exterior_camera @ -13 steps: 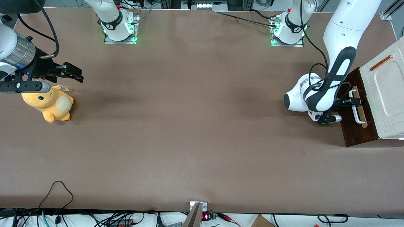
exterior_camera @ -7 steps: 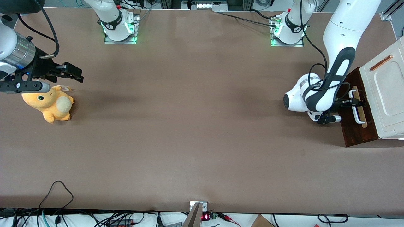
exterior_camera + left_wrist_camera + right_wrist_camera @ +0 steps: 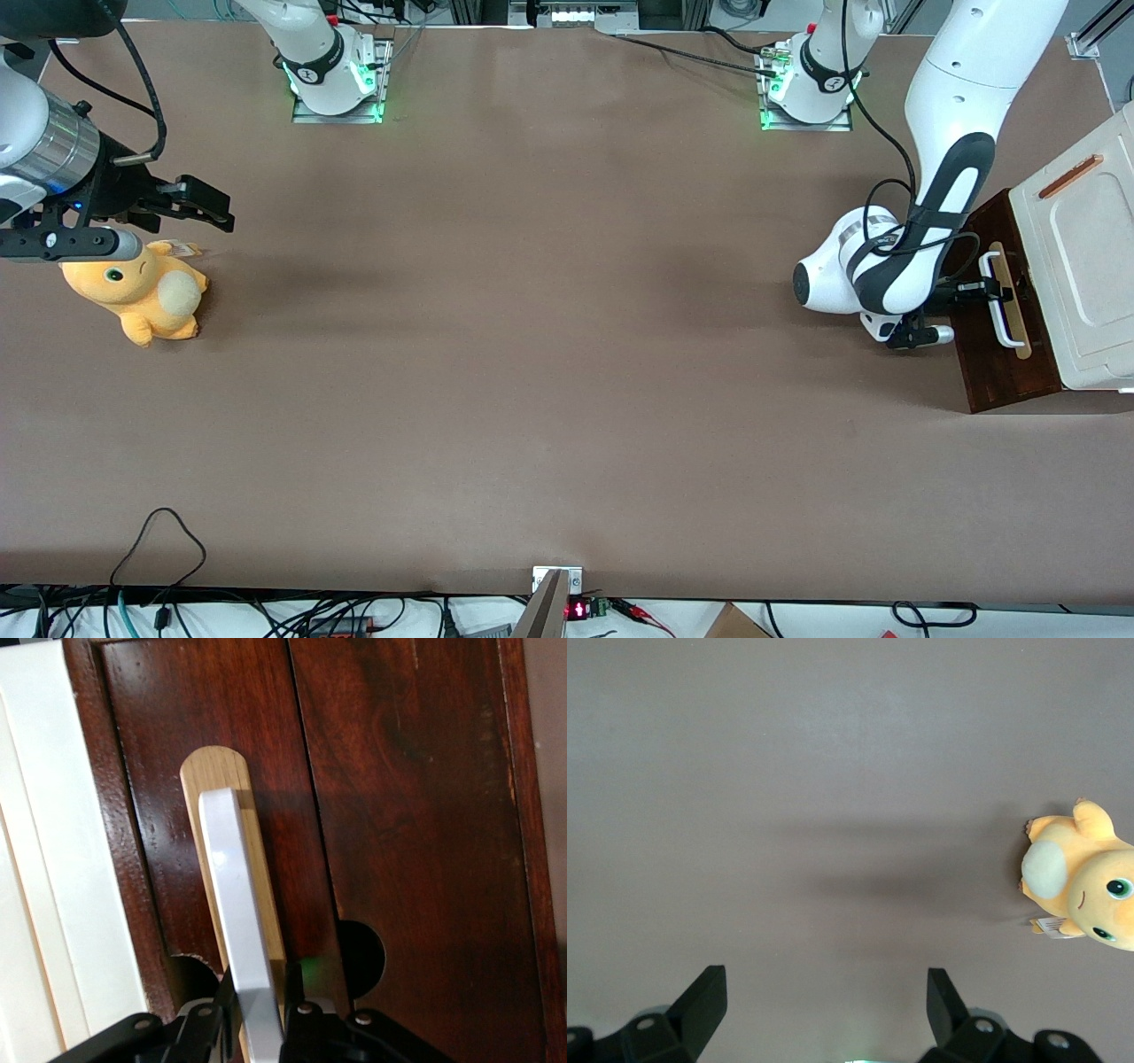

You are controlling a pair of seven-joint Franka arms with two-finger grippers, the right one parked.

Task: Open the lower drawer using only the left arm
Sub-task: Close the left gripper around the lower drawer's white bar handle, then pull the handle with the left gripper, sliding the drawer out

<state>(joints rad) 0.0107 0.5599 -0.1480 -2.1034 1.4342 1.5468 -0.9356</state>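
Note:
The lower drawer [image 3: 1001,377] shows its dark brown front [image 3: 399,815] at the working arm's end of the table. A white bar handle [image 3: 1004,330] runs along a light wood strip [image 3: 220,771] on it. The left arm [image 3: 939,204] reaches down in front of the drawer. Its black gripper [image 3: 994,291] is shut on the handle [image 3: 232,895], one finger [image 3: 299,1019] pressed against each side of the bar. The gripper [image 3: 261,1014] holds the bar near its middle. The drawer's inside is hidden.
A cream-white cabinet top [image 3: 1085,266] with an orange-brown strip overhangs the drawer, and its white panel [image 3: 35,859] borders the drawer front. An orange plush toy [image 3: 142,292] lies toward the parked arm's end of the table. Loose cables [image 3: 159,540] lie at the table edge nearest the front camera.
The left arm's gripper has closed on the handle, and the handle has stayed in place.

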